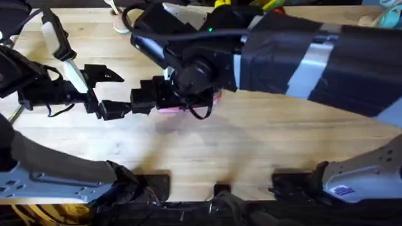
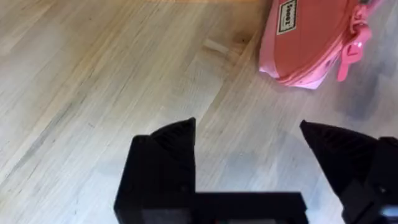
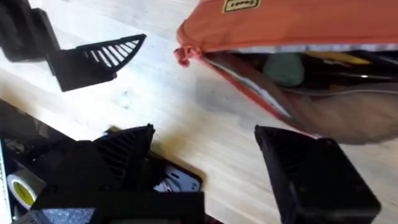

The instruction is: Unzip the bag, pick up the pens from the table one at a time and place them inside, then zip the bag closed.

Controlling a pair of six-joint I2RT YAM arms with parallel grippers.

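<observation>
Bag (image 3: 298,37) soft, light, floppy, already unzipped; best taken by the stiffer zipper edge. Left gripper (image 2: 249,149) and right gripper (image 3: 205,162) beside bag, both spread wide, empty.

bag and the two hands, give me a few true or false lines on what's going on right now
1. The bag is open, with things inside. True.
2. The left hand is shut on the bag. False: its fingers are spread over bare table and the bag lies apart from it.
3. The right hand is open next to the bag's opening. True.
4. The bag hangs in the air. False: it lies on the table.
5. A pen is held in the right hand. False: nothing sits between its fingers.
</observation>
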